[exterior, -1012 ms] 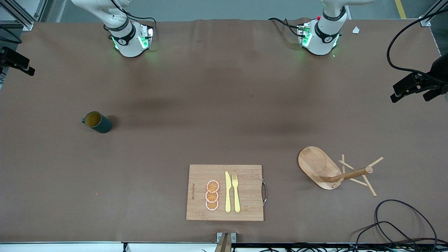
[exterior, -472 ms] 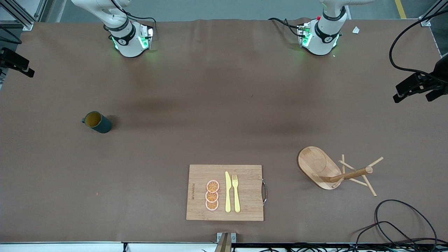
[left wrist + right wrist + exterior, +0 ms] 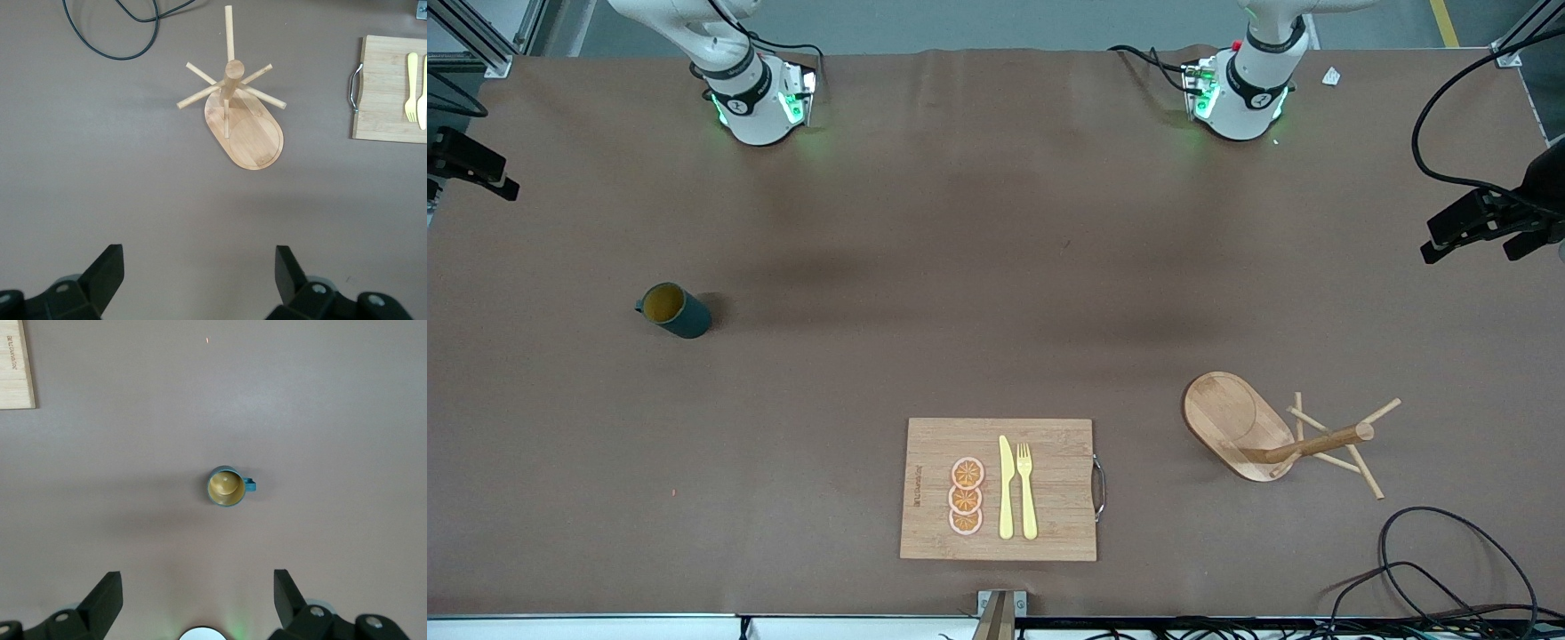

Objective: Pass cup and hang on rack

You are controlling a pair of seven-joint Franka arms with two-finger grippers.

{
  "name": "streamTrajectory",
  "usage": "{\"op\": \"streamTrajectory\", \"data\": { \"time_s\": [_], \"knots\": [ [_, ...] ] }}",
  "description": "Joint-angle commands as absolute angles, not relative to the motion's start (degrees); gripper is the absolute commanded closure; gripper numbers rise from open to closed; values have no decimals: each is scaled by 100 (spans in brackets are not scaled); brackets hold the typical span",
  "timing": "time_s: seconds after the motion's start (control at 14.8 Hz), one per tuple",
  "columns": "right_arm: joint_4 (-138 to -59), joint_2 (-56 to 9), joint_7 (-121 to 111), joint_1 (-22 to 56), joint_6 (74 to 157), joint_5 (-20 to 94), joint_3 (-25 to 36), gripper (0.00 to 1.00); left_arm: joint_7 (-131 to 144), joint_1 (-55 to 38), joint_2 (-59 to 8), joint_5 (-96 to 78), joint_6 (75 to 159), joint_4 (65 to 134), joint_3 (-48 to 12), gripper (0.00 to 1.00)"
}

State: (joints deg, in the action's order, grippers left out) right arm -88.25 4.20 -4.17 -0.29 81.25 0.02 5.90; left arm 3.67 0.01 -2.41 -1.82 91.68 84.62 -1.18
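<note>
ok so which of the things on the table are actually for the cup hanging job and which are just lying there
For the job:
- cup
- rack
- right gripper, open, high over the cup
- left gripper, open, high over the rack

Just lying about:
- cutting board with knife, fork, orange slices
- cable

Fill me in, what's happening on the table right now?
Nothing is being handled yet. The cup stands upright on the table toward the right arm's end, with the right gripper open high over it. The rack stands empty toward the left arm's end, with the left gripper open high above the table near it. A cutting board with a plastic knife, fork and orange slices lies nearest the front camera.
</note>
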Motion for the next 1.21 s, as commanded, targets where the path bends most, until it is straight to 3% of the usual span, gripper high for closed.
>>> {"op": "streamTrajectory", "data": {
  "time_s": [0.0, 0.61, 0.88, 1.15],
  "knots": [
    [-8903, 519, -457, -167, 8156, 97, 518, 0, 316, 9, -264, -97, 9132, 8385, -141, 0],
    [-8754, -703, -553, -123, 8349, 114, 501, 0, 237, 44, -264, -158, 9132, 8376, -114, 0],
    [-9061, -1028, -1902, -158, 9129, 97, 501, 0, 246, 44, -264, -158, 9132, 8376, -114, 0],
    [-9061, -1414, -2874, -316, 9290, 35, 519, 0, 255, 44, -264, -158, 9132, 8376, -114, 0]
  ]
}}
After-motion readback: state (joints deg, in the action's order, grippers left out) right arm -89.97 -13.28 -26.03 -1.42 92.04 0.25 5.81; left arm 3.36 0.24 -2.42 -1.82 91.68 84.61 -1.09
